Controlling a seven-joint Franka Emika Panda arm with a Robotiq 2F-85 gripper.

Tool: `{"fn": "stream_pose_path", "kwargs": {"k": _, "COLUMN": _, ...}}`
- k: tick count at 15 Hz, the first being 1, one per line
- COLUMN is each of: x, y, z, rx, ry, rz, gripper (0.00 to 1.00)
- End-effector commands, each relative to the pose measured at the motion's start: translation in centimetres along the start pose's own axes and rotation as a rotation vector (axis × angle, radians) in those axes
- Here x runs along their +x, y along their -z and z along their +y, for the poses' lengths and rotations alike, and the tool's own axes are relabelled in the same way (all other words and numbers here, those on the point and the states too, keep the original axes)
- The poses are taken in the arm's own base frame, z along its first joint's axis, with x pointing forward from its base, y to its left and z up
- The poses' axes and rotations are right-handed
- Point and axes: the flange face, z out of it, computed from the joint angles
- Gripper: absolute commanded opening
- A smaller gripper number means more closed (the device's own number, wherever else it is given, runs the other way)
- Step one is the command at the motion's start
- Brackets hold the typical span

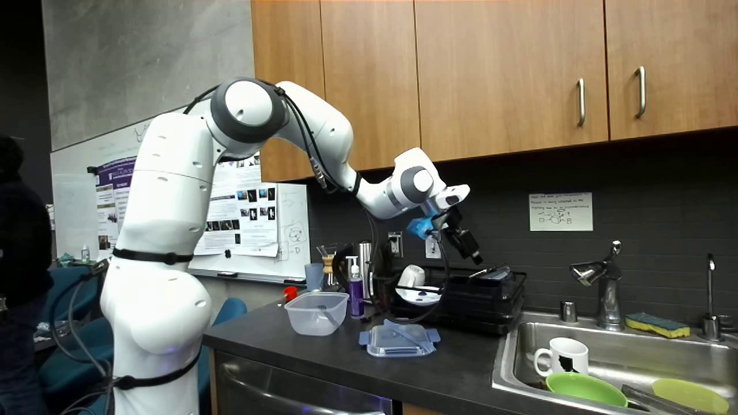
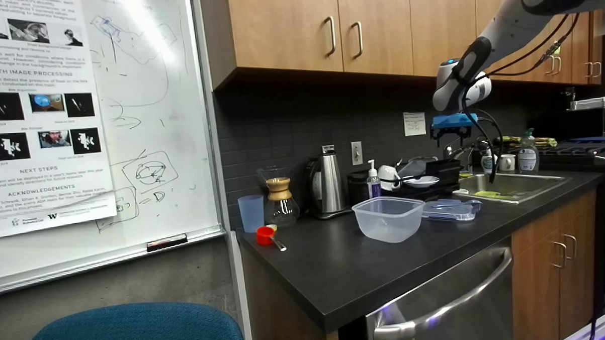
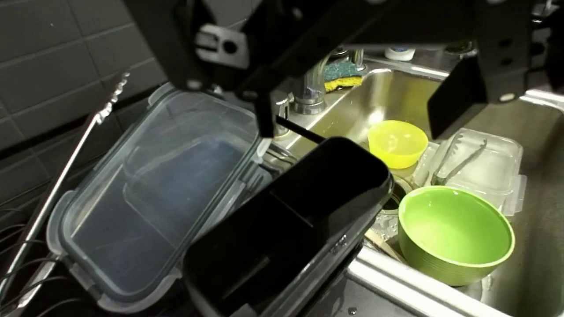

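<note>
Exterior view: poster (image 2: 41,116) reads "NEXT STEPS"; pincer (image 2: 451,140) spread.

Smooth plastic caddy (image 3: 304,229), metal sink (image 3: 539,246) (glossy)

brown wooden cupboards (image 1: 510,75) hang up high and a dark tiled wall (image 1: 507,236) stands behind, so the free way is out front, over the flat dark counter (image 1: 461,363). below the black two-finger gripper (image 3: 359,105), a black two-part plastic box (image 3: 335,211), a clear rectangular dish (image 3: 167,189) with a grey rim and a thin silver stick (image 3: 64,176) get in the way. it is hard to see how close they are.
</note>
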Motion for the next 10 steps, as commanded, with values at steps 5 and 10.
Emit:
{"fn": "stream_pose_path", "kwargs": {"k": 5, "x": -1.8, "y": -1.1, "z": 1.0, "rx": -0.045, "ry": -0.029, "rz": -0.048, "gripper": 0.74}}
{"fn": "stream_pose_path", "kwargs": {"k": 10, "x": -2.2, "y": -1.4, "z": 1.2, "rx": -0.057, "ry": -0.043, "rz": -0.058, "gripper": 0.49}}
